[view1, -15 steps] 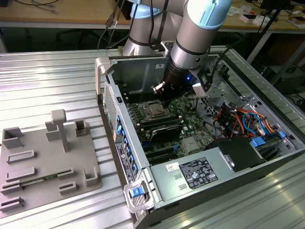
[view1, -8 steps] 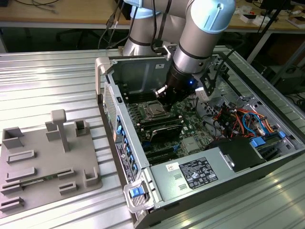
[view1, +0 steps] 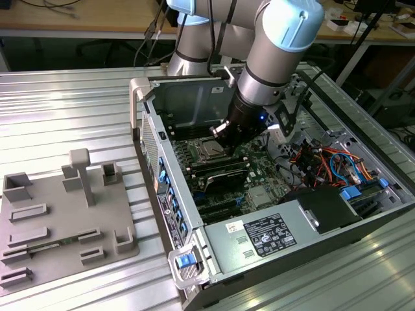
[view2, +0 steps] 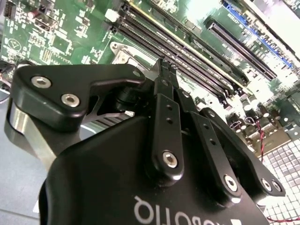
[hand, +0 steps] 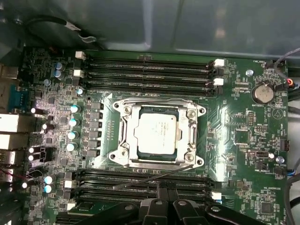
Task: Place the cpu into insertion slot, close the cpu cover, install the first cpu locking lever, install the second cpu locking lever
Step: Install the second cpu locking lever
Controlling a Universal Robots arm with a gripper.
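The cpu [hand: 157, 132], silver-grey and square, lies in the insertion slot [hand: 118, 156] on the green motherboard. The cpu cover [hand: 125, 133] lies flat over it, framing the chip. A thin wire locking lever [hand: 154, 176] sticks out at a slant from one side of the socket, across the nearest memory slots. My gripper [hand: 165, 186] hovers just beyond that lever, its black fingers pressed together with nothing between them. In the second wrist view the gripper [view2: 165, 64] points at the board near a socket corner [view2: 123, 55]. From outside, the gripper [view1: 219, 131] hangs just above the cpu [view1: 211, 153].
Long black memory slots [hand: 147, 70] flank the socket on two sides. The open case walls [view1: 146, 107] surround the board. Coloured cables [view1: 324, 162] and a labelled grey box [view1: 269, 233] lie toward the exterior view's right. A grey fixture plate [view1: 58, 220] rests on the table at its left.
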